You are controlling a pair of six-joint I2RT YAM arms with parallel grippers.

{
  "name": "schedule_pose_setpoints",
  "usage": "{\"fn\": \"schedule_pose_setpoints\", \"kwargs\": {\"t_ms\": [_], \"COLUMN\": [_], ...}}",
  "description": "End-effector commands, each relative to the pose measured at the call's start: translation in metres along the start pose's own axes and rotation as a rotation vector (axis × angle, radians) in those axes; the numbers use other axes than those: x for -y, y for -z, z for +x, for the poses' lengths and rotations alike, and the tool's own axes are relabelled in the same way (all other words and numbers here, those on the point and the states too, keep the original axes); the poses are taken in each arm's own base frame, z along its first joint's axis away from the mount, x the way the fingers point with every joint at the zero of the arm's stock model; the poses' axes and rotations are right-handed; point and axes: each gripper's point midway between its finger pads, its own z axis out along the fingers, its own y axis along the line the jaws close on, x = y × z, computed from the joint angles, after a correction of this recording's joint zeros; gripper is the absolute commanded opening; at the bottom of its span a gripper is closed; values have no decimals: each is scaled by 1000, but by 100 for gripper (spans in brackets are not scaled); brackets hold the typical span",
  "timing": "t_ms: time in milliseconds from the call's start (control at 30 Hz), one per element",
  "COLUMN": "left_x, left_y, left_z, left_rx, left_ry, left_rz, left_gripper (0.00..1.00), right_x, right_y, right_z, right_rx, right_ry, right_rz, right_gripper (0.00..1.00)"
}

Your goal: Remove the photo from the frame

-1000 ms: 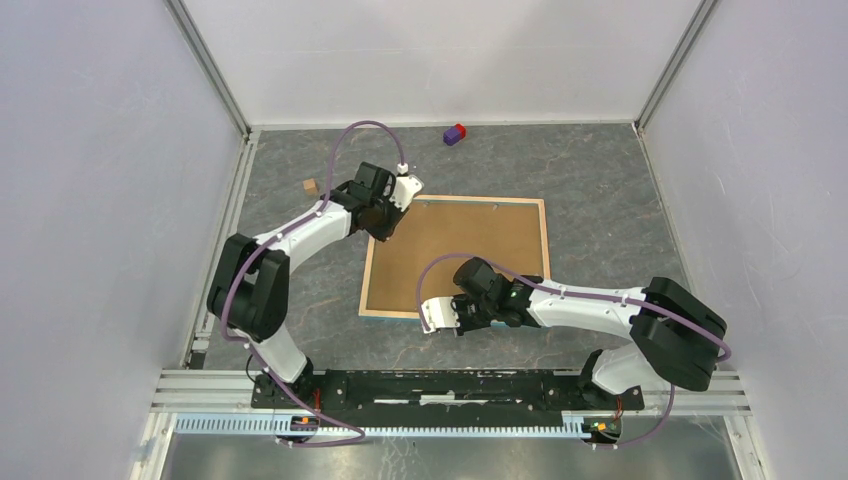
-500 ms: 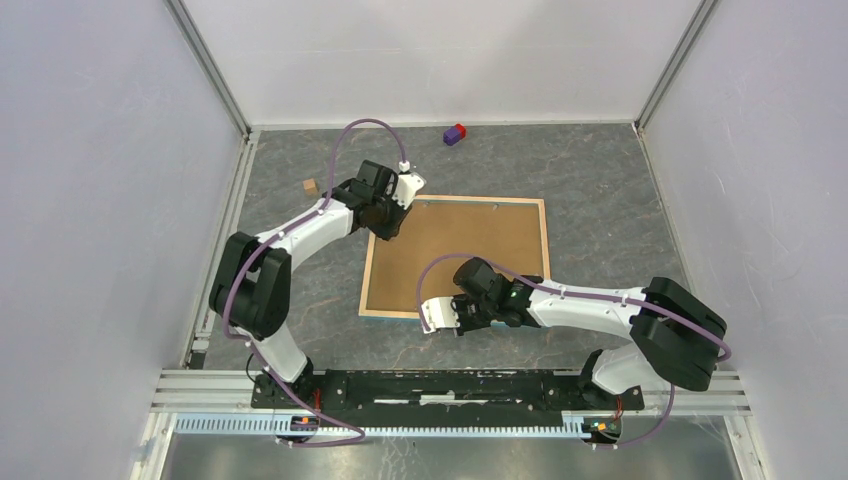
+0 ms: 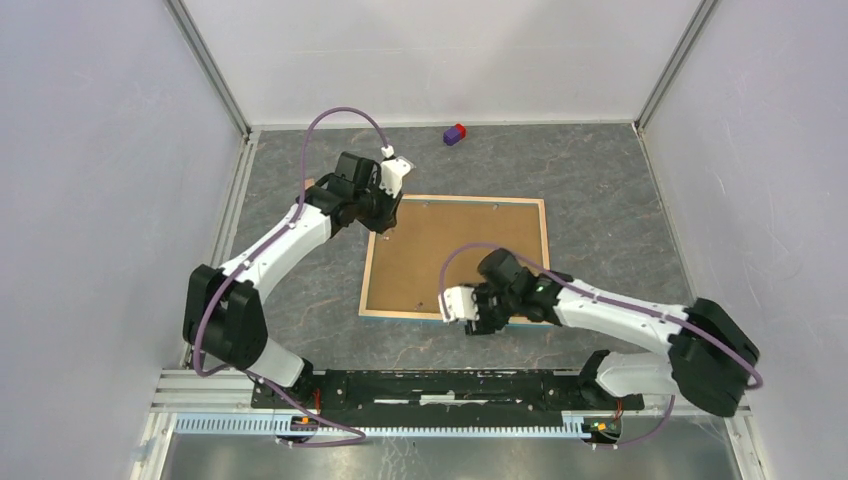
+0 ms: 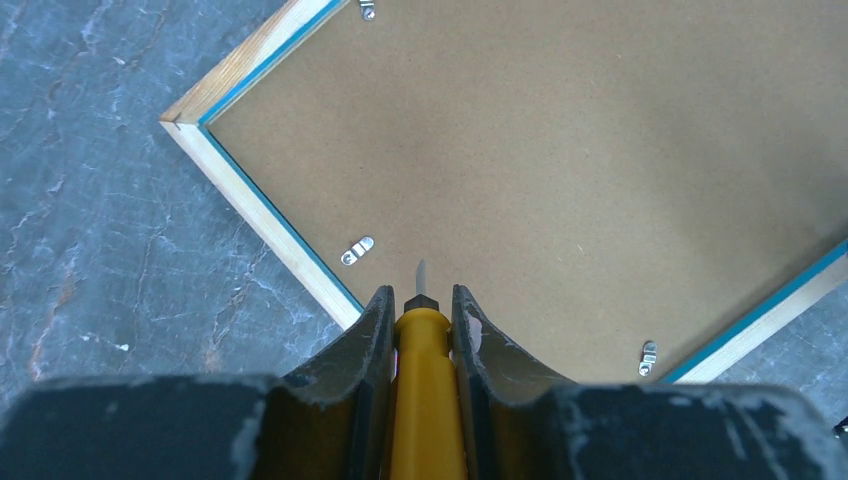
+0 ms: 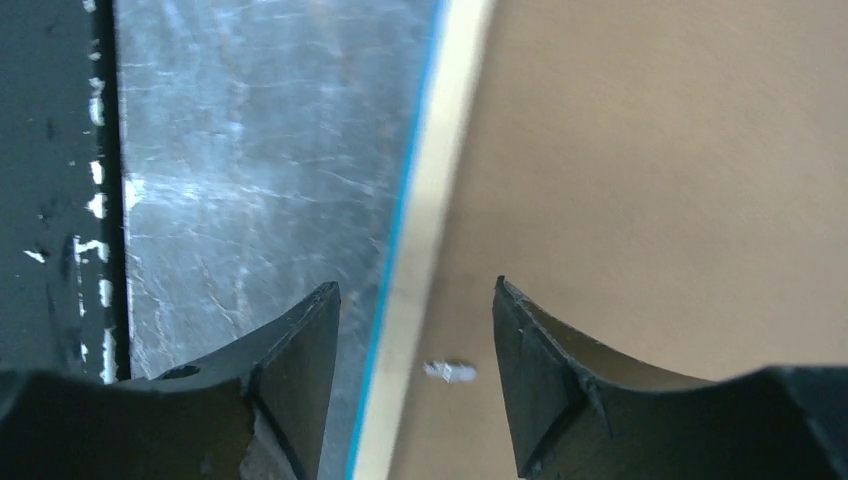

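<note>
The left claw (image 4: 421,300) is clenched on a yellow-handled screwdriver (image 4: 425,400). The handle runs back between the two fingers (image 4: 372,345), and the thin metal tip juts out just past them. Under and ahead of that tip lies the frame (image 4: 600,160), face down on the grey marbled table (image 4: 100,200). Its brown fibreboard back faces up, inside a light wood rim edged in blue. A small metal tab (image 4: 356,250) sits just ahead and to the left of the tip, close but apart. Whether the tip touches the board cannot be told. A corner of the frame lies further ahead on the left.

The right claw (image 5: 415,290) is released, its fingers spread astride the frame's rim. One finger is over the table and the other over the backing. A second tab (image 5: 449,371), blurred, shows between them.
</note>
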Motion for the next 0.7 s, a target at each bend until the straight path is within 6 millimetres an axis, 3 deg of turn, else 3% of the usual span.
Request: {"fn": "schedule_pose_setpoints", "kwargs": {"t_ms": [0, 133, 267, 367, 467, 667], "left_x": [5, 0, -3, -6, -9, -11], "left_y": [22, 31, 38, 42, 46, 50], "left_z": [-15, -16, -19, -20, -21, -21], "left_rx": [68, 87, 111, 132, 147, 164], "left_ry": [53, 73, 102, 121, 137, 150], "left_rz": [12, 1, 0, 0, -2, -9], "left_gripper": [2, 2, 2, 2, 2, 2], "right_x": [38, 93, 132, 137, 132, 125], "right_y": [42, 85, 127, 142, 139, 119], "right_z": [-20, 5, 62, 108, 146, 185], "right_rx": [155, 200, 111, 83, 73, 37], "right_ry": [-176, -425, -690, -898, -1090, -1252], "right_rz": [113, 383, 709, 793, 798, 796], "right_gripper": [65, 77, 85, 85, 84, 80]}}
